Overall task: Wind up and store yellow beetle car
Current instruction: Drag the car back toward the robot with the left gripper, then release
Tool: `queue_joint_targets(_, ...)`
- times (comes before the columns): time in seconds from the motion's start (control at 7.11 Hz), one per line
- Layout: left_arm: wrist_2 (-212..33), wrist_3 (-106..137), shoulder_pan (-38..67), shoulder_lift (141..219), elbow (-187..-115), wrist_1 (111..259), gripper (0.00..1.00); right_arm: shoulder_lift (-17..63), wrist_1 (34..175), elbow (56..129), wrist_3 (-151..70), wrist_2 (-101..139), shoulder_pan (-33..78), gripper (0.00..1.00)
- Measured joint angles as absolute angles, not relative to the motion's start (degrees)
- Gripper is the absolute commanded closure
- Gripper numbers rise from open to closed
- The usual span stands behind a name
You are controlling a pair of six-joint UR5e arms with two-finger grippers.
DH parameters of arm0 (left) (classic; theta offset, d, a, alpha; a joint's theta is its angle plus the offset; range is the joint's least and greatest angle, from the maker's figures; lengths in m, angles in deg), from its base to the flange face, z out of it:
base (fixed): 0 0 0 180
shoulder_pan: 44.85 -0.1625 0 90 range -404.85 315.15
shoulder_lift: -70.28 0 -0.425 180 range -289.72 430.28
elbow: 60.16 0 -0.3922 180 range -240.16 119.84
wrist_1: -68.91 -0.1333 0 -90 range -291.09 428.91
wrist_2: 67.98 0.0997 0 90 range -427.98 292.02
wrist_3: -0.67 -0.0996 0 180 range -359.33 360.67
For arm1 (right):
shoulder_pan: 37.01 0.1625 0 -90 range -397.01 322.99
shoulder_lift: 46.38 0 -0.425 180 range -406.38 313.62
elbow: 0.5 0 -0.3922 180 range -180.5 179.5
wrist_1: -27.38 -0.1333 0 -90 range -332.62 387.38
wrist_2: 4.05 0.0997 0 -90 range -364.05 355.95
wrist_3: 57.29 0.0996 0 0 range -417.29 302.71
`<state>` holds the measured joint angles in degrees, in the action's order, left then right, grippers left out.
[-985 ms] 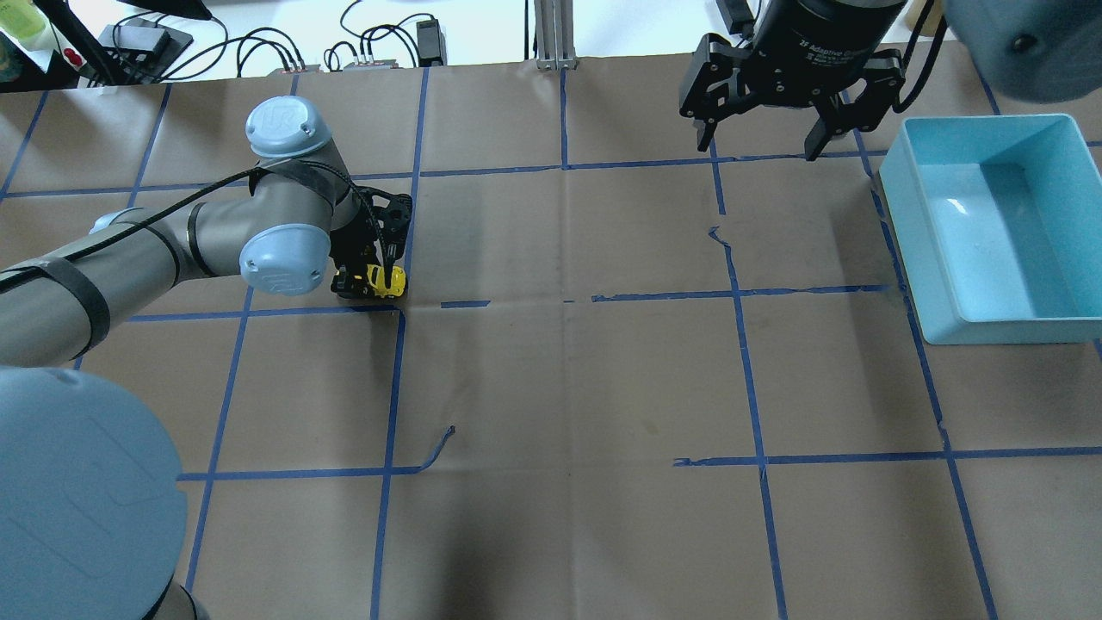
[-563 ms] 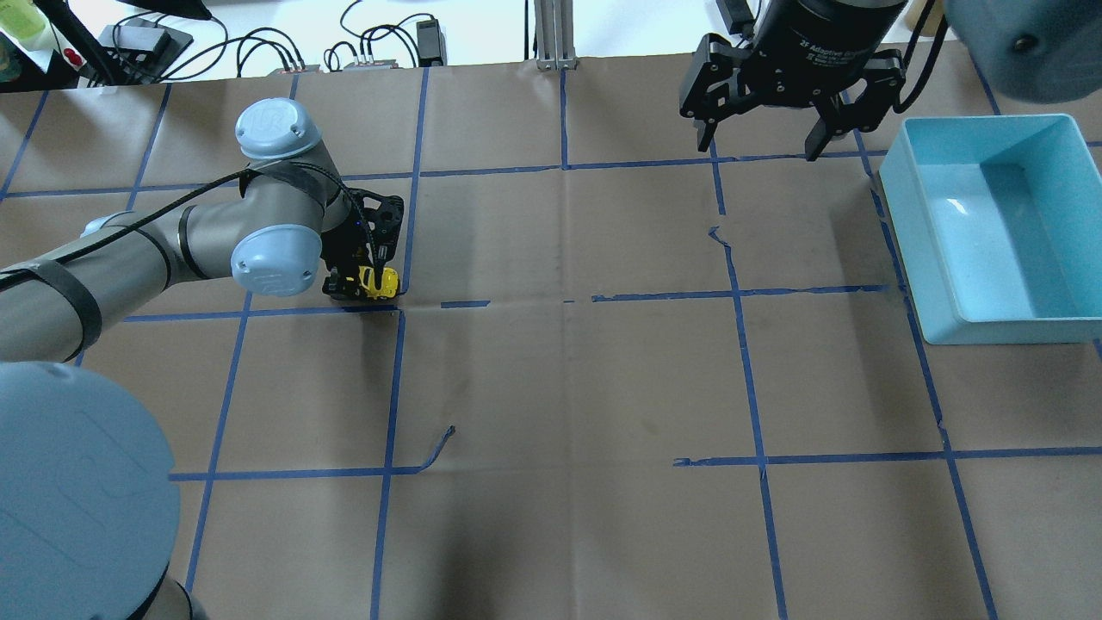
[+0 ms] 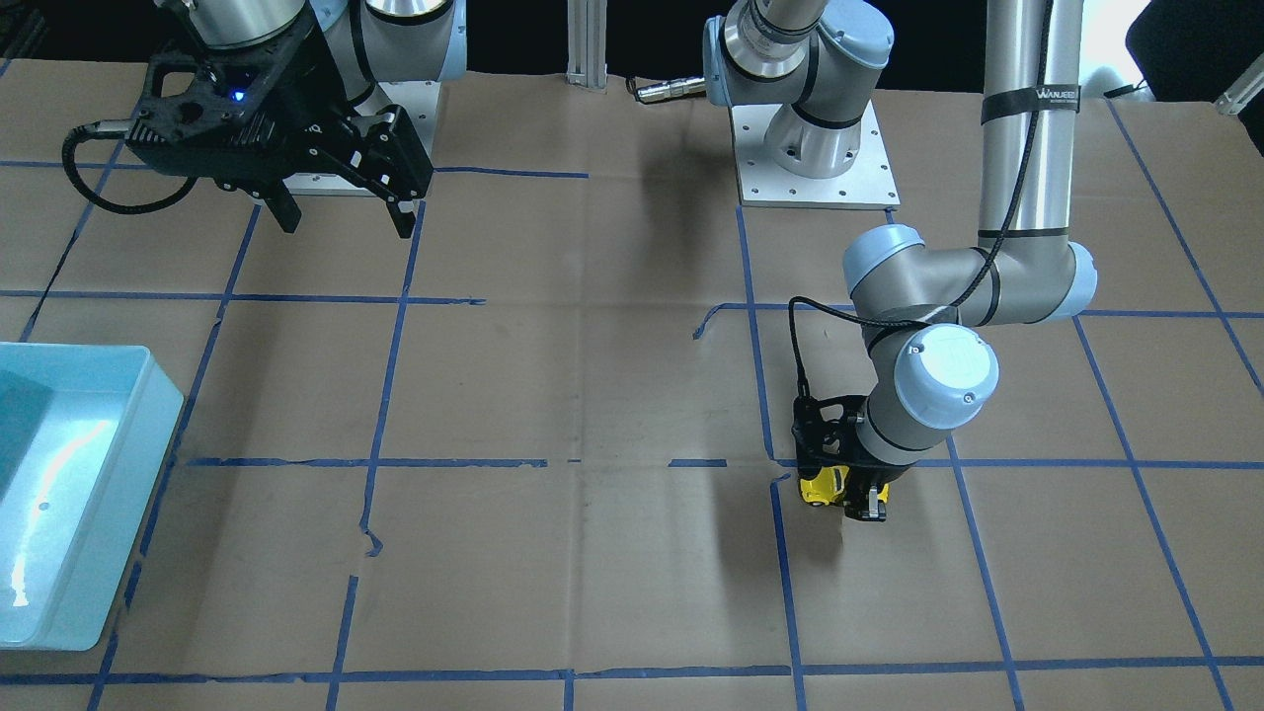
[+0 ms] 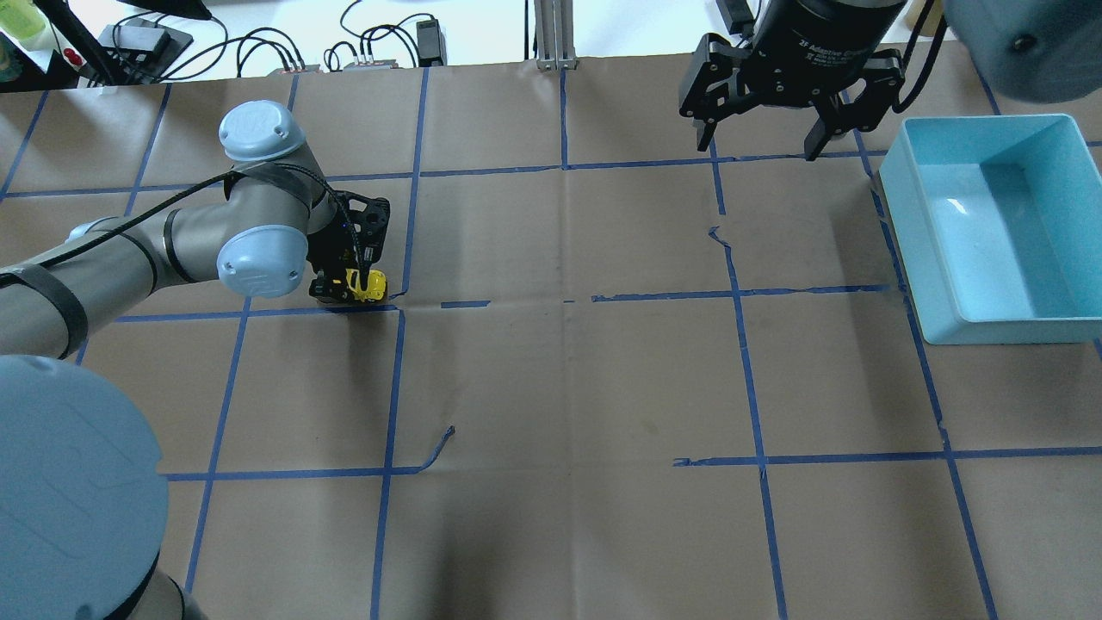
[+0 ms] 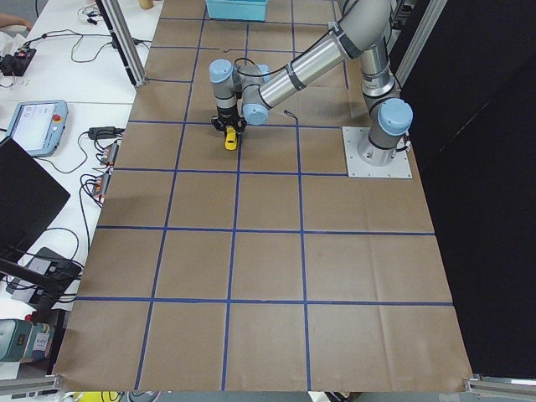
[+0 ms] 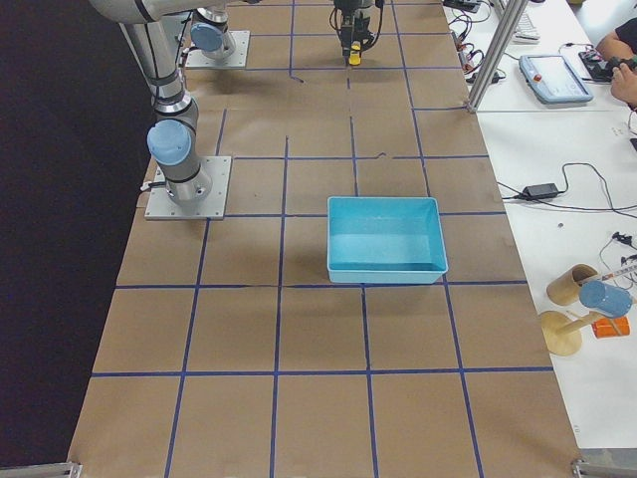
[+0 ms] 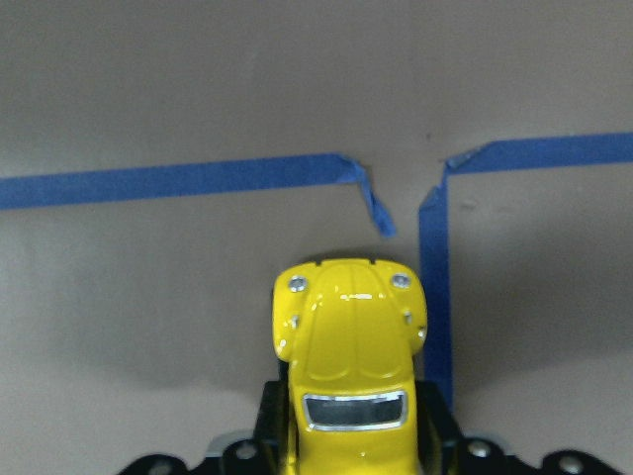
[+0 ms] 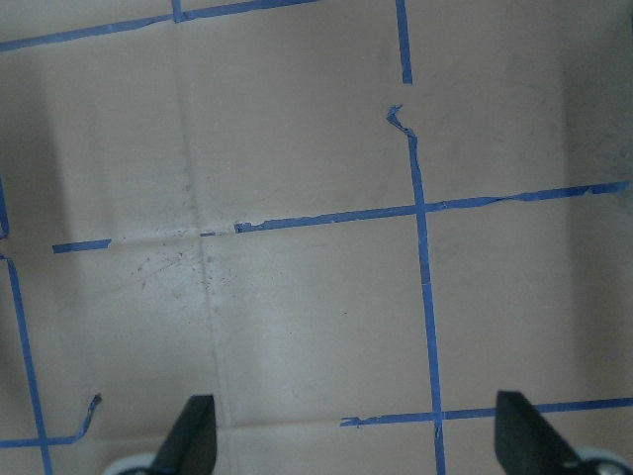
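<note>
The yellow beetle car (image 4: 363, 286) stands on the brown paper table at the left, by a blue tape crossing. My left gripper (image 4: 351, 289) is shut on the car, low at the table surface. In the left wrist view the car (image 7: 348, 366) points away from the camera, its rear between the jaws. It also shows in the front view (image 3: 820, 486), held by the left gripper (image 3: 845, 496). My right gripper (image 4: 759, 148) is open and empty, high over the back right; its fingertips (image 8: 193, 440) frame bare paper.
A light blue bin (image 4: 990, 331) stands empty at the right edge; it also shows in the front view (image 3: 158, 425). Blue tape lines grid the table. Cables and power boxes (image 4: 362, 52) lie beyond the far edge.
My left gripper has drawn the car a short way to the overhead view's left along the table. The right arm has not moved.
</note>
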<state>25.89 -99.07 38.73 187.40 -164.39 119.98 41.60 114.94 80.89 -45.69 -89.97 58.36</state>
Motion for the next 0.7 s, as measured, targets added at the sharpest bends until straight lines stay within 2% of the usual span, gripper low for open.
queue_joint_targets(0.7,26.32,-101.72,36.08,187.34,-164.35,119.98,0.6,41.68,114.92,80.89,-45.69,-89.92,58.36,0.0)
